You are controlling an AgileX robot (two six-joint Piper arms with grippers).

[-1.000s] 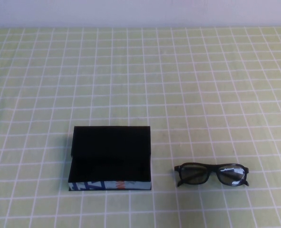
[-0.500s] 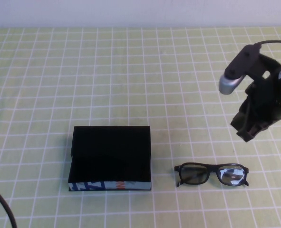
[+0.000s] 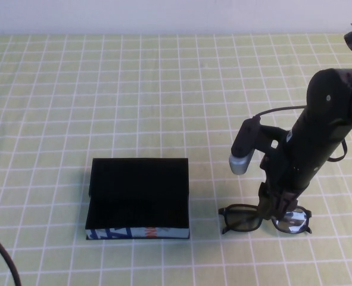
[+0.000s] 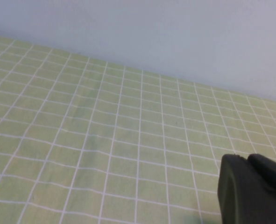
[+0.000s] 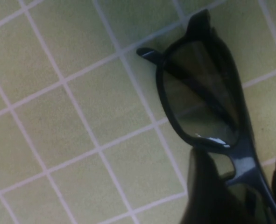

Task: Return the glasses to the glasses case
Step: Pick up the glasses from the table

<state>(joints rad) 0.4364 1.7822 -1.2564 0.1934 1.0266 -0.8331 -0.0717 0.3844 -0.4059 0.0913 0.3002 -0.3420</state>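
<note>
Reaching from above, the right gripper point(image 3: 277, 210) sits at the bridge of the glasses point(image 3: 265, 218), which lie on the checked cloth point(image 3: 164, 89) just right of the open glasses case point(image 3: 139, 198). Its wrist view shows fingers point(image 5: 208, 191) spread astride the bridge, not yet clamped; closing comes next, I judge. The left gripper point(image 4: 254, 189) hovers elsewhere; it is closed.

High view looks down over the table; right wrist view shares the glasses point(image 3: 265, 218) close-up.
</note>
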